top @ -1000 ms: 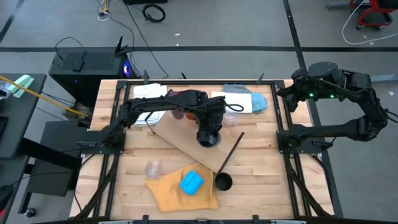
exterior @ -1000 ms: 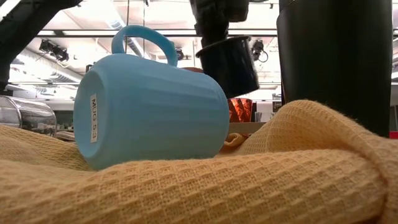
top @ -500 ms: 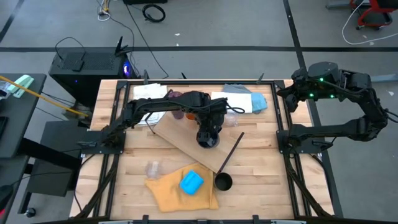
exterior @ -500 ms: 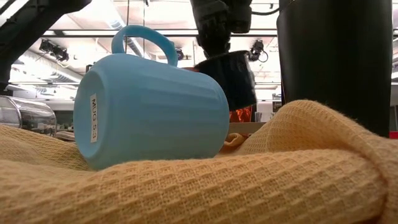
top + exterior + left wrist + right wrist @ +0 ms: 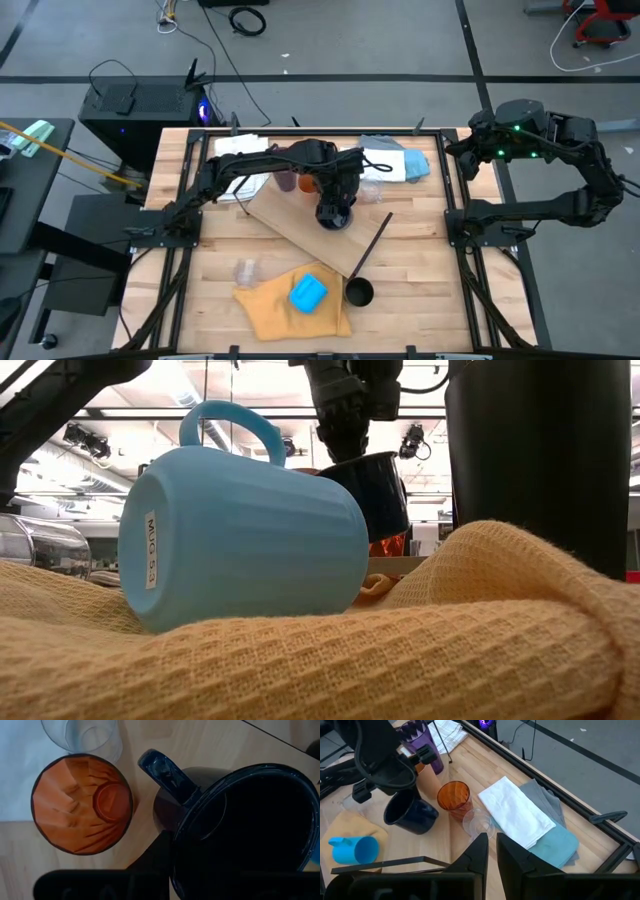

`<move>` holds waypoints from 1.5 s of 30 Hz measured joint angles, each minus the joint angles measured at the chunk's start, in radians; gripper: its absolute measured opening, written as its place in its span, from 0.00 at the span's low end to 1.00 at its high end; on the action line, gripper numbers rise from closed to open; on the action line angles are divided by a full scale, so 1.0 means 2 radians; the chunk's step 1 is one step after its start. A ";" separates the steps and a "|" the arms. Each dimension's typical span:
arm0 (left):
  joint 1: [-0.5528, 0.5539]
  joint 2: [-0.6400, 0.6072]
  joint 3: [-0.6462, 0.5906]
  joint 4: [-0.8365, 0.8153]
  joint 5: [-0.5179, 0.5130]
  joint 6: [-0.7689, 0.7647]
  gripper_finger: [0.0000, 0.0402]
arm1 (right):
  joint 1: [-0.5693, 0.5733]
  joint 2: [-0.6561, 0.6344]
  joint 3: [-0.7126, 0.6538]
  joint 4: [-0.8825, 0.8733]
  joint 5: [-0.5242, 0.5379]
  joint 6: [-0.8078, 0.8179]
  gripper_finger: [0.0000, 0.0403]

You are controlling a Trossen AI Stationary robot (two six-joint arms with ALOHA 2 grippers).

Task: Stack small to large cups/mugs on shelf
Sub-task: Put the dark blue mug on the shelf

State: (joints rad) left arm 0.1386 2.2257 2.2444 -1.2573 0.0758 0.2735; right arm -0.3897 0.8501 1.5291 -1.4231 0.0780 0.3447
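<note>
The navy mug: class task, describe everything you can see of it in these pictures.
The navy mug is dark blue and glossy, with a round open mouth, a dark inside and one looped handle. The left claw is shut on its rim and holds it tilted over the shelf. Whether its base touches the board cannot be told. Beside it stand the amber ribbed cup and a clear glass, neither touching it.

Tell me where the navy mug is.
High view: mid-table over the shelf, the navy mug is held by the left gripper, beside the amber ribbed cup.
</note>
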 joint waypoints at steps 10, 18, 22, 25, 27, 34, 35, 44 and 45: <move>-0.001 0.014 0.000 -0.001 0.001 0.013 0.06 | 0.000 0.000 0.000 0.000 0.000 0.002 0.11; -0.001 0.024 0.000 0.000 0.004 0.019 0.06 | 0.000 0.000 0.000 0.000 0.000 0.002 0.11; -0.001 0.024 0.000 -0.001 0.003 0.026 0.06 | 0.000 0.000 0.000 0.000 0.000 0.002 0.11; 0.000 0.024 0.000 -0.001 0.002 0.026 0.06 | 0.000 0.000 0.000 0.000 0.000 0.002 0.11; 0.000 0.024 0.000 -0.001 0.000 0.027 0.06 | 0.000 0.000 0.000 0.000 0.000 0.001 0.11; -0.001 0.024 0.000 0.003 -0.020 0.026 0.07 | 0.000 0.000 0.000 0.000 0.000 0.001 0.11; -0.001 0.024 0.000 0.003 -0.025 0.026 0.08 | 0.000 0.000 0.000 0.000 0.000 0.001 0.11; 0.000 0.025 0.000 0.003 -0.030 0.018 0.10 | 0.000 0.000 0.000 0.000 0.000 0.000 0.11; 0.000 0.025 0.000 0.003 -0.030 0.017 0.11 | 0.000 0.000 0.000 0.000 0.000 0.000 0.11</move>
State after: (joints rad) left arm 0.1383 2.2757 2.2444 -1.2520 0.0154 0.3077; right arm -0.3893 0.8501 1.5291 -1.4235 0.0782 0.3454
